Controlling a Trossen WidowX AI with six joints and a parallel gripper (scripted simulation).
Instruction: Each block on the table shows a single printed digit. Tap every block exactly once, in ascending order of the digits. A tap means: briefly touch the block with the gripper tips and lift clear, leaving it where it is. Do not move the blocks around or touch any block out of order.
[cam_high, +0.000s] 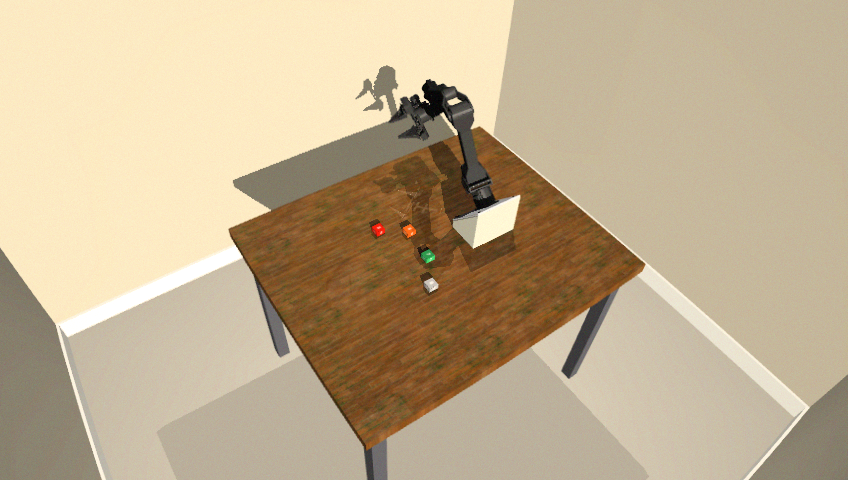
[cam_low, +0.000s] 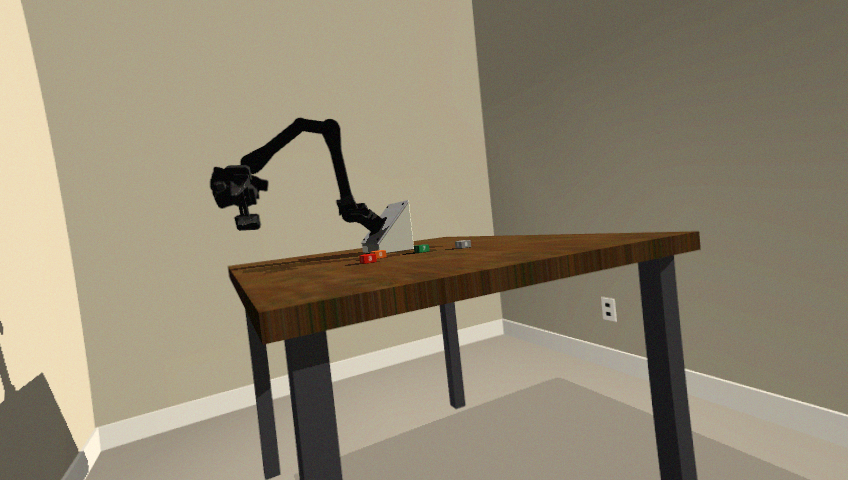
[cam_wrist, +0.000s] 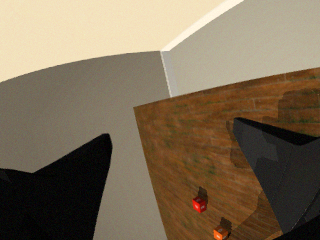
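Note:
A red block (cam_high: 378, 230) (cam_low: 367, 258) (cam_wrist: 199, 205) and an orange block (cam_high: 408, 230) (cam_low: 379, 253) (cam_wrist: 220, 233) stand near each other on the wooden table (cam_high: 333, 297) (cam_low: 535, 258) (cam_wrist: 175, 150). A green block (cam_high: 427, 256) (cam_low: 421, 248) stands between the orange block and a white block (cam_high: 430, 285) (cam_low: 463, 243). The printed digits are too small to read. My gripper (cam_high: 395, 129) (cam_wrist: 172, 132) is open and empty, high above the table and well away from all blocks. The green and white blocks are outside the wrist view.
The arm's base sits on a pale wedge-shaped mount (cam_high: 496, 223) (cam_low: 398, 228), beyond the green block from the white one in neither line nor contact. Walls stand behind the table. The arm casts shadows across the tabletop near the orange and green blocks.

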